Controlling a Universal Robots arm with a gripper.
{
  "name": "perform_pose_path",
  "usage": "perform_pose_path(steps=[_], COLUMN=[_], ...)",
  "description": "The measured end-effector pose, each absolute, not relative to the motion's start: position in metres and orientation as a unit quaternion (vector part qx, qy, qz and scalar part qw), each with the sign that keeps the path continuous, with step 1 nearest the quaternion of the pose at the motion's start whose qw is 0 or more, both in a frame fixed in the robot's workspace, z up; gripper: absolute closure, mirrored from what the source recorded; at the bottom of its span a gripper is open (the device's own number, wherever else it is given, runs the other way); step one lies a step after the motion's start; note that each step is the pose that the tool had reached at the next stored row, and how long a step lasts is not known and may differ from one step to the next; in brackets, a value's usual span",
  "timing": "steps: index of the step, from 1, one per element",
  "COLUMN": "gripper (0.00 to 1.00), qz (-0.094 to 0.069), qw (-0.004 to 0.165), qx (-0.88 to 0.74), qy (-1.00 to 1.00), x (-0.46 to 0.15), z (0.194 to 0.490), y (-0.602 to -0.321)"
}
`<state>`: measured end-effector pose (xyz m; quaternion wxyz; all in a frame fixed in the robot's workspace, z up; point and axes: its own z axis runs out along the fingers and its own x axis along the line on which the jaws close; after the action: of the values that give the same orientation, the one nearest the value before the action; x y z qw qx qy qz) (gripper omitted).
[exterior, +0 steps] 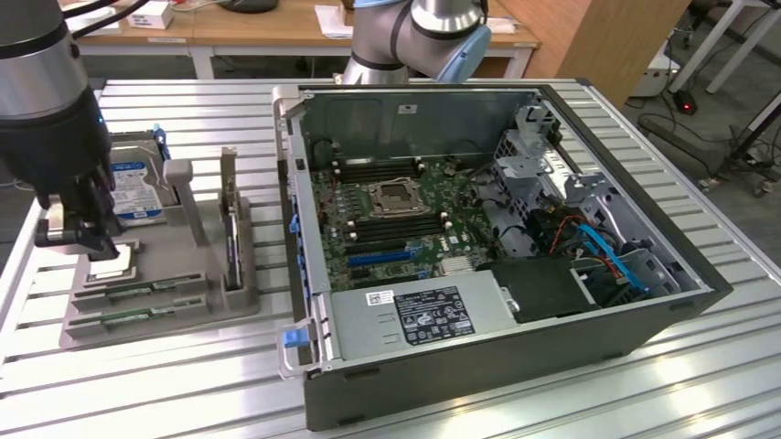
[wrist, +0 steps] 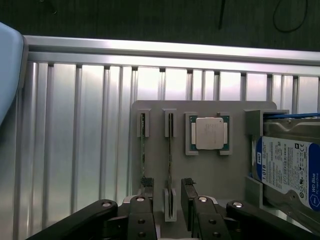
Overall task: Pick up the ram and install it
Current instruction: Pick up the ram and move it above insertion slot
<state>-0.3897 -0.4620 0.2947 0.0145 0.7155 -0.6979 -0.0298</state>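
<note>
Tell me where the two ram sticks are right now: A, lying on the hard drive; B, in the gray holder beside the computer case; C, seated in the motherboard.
B: the ram and its twin stand in slots of the gray holder, the end effector over them.

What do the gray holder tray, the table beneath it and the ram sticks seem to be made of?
The holder tray looks like matte gray plastic: dull, uniform, no glare. The table appears to be bare aluminum: ribbed silvery slats with bright reflections. The ram sticks look like green circuit board carrying dark chips.
</note>
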Motion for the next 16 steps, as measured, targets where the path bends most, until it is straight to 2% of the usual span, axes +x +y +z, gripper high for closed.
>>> perform_pose_path(steps=[16], gripper=[0.65], qz=[-0.030], qw=[0.014], qx=[0.715], qy=[-0.698], x=[-0.390], z=[0.284], y=[-0.462])
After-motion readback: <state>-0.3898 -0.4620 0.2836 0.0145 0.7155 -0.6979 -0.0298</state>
